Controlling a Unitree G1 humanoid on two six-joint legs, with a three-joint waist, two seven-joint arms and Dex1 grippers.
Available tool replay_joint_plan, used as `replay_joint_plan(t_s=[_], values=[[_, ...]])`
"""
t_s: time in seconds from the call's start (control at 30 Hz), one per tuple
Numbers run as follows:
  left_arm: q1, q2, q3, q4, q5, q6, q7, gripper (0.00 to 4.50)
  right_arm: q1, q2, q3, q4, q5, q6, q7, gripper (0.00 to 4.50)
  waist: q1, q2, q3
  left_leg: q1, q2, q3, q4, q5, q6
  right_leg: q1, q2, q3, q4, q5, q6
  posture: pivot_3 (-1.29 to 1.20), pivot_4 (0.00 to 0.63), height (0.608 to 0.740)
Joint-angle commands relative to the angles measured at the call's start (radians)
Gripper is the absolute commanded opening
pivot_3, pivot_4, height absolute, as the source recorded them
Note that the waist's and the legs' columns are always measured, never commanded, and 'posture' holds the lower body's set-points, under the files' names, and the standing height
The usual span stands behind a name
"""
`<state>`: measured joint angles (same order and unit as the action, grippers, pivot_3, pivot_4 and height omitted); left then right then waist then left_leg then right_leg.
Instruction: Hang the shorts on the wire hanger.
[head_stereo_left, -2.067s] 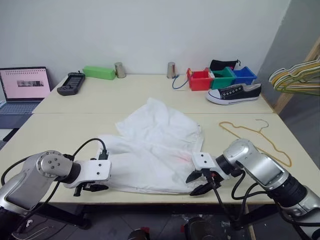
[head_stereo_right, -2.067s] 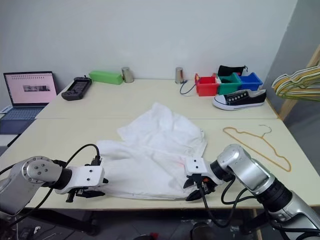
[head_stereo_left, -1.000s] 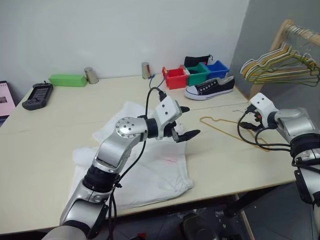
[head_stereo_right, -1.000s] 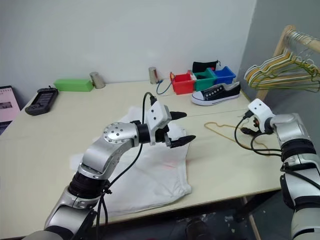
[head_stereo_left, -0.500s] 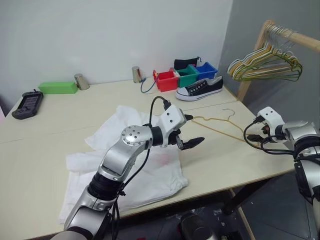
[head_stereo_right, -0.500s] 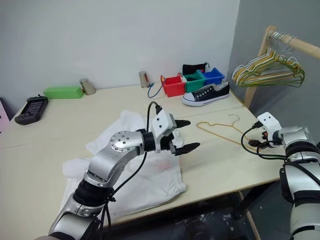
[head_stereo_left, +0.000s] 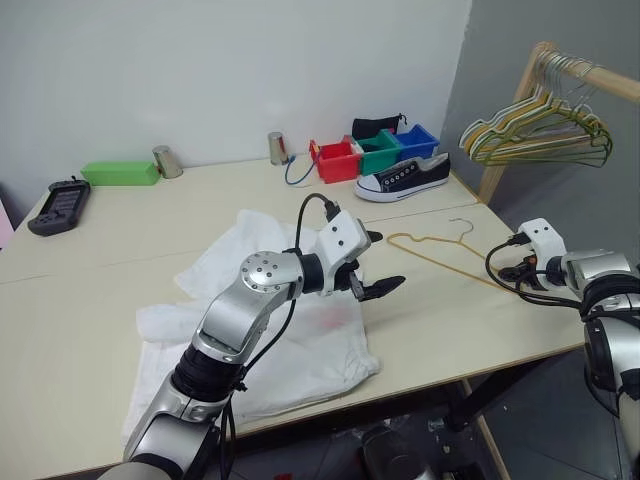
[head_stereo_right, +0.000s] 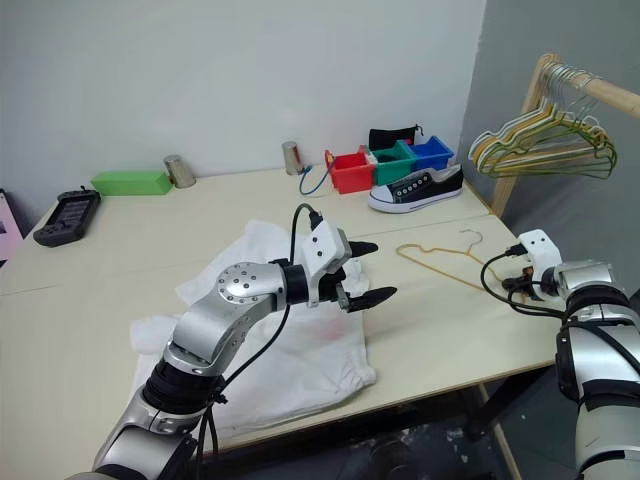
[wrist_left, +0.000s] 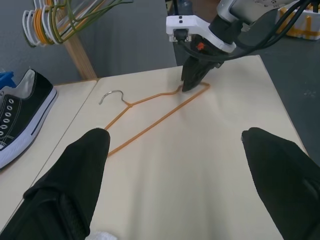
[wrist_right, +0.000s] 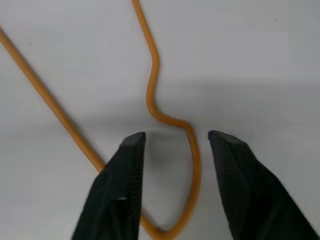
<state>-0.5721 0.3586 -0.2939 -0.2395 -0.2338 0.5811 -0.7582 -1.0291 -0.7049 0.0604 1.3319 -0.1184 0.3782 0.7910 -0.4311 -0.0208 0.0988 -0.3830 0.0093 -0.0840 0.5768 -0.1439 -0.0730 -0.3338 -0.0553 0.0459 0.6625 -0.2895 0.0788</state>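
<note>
The white shorts (head_stereo_left: 265, 325) lie crumpled on the table's near left part. My left gripper (head_stereo_left: 385, 262) hovers open and empty just past their right edge, pointing toward the wire hanger (wrist_left: 129, 104). This thin orange-gold wire hanger lies flat on the table to the right. My right gripper (wrist_right: 176, 134) points down at its far right corner. The black fingers (wrist_right: 122, 185) stand apart on either side of the bent wire end (wrist_right: 155, 65), and the wire rests on the table between them. In the left wrist view the right gripper (wrist_left: 192, 82) stands at that corner.
A wooden rack (head_stereo_left: 560, 75) with bunched pale hangers (head_stereo_left: 535, 135) stands beyond the table's right edge. At the back are a black sneaker (head_stereo_left: 405, 178), red, green and blue bins (head_stereo_left: 338, 160), two metal cups (head_stereo_left: 276, 147), a green box (head_stereo_left: 120, 173) and a black controller (head_stereo_left: 60, 193).
The view has swung right. Both grippers left the shorts' near edge. The left one rose over the table, and the right one went to the hanger's right end.
</note>
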Motion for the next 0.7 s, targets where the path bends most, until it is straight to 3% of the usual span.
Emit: replay_joint_plan(t_s=[0.03,0.13,0.17,0.47,0.7], values=[[-0.032,0.003,0.012,-0.013,0.000,-0.011,-0.004,4.50,-0.012,-0.009,-0.011,-0.017,-0.004,0.000,0.018,0.91,0.000,0.000,0.000,0.000,0.000,0.000,0.000,0.000,0.000,0.000,0.000,0.000,0.000,0.000,0.000,-0.28,0.000,0.740],[-0.038,0.007,0.016,-0.005,0.001,-0.016,-0.008,4.50,-0.011,-0.010,-0.006,-0.019,-0.010,-0.005,0.030,0.13,0.000,0.000,0.000,0.000,0.000,0.000,0.000,0.000,0.000,0.000,0.000,0.000,0.000,0.000,0.000,-0.28,0.000,0.740],[-0.039,0.009,0.018,-0.002,0.001,-0.018,-0.009,4.50,-0.011,-0.009,-0.005,-0.020,-0.012,-0.006,0.034,0.05,0.000,0.000,0.000,0.000,0.000,0.000,0.000,0.000,0.000,0.000,0.000,0.000,0.000,0.000,0.000,-0.28,0.000,0.740],[-0.046,0.021,0.036,0.020,0.003,-0.032,-0.011,4.50,-0.028,-0.012,0.002,-0.044,-0.030,-0.073,0.060,0.05,-0.003,0.000,0.000,0.000,0.000,0.000,0.000,0.000,0.000,0.000,0.000,0.000,0.000,0.000,0.000,-0.28,0.000,0.740],[-0.075,0.084,0.119,0.088,-0.008,-0.053,-0.027,4.50,-0.084,-0.022,-0.003,-0.084,-0.023,-0.102,0.105,0.05,-0.013,0.000,0.000,0.001,0.000,0.000,0.000,0.000,0.000,0.000,0.000,0.000,0.001,0.000,0.000,-0.29,0.003,0.740]])
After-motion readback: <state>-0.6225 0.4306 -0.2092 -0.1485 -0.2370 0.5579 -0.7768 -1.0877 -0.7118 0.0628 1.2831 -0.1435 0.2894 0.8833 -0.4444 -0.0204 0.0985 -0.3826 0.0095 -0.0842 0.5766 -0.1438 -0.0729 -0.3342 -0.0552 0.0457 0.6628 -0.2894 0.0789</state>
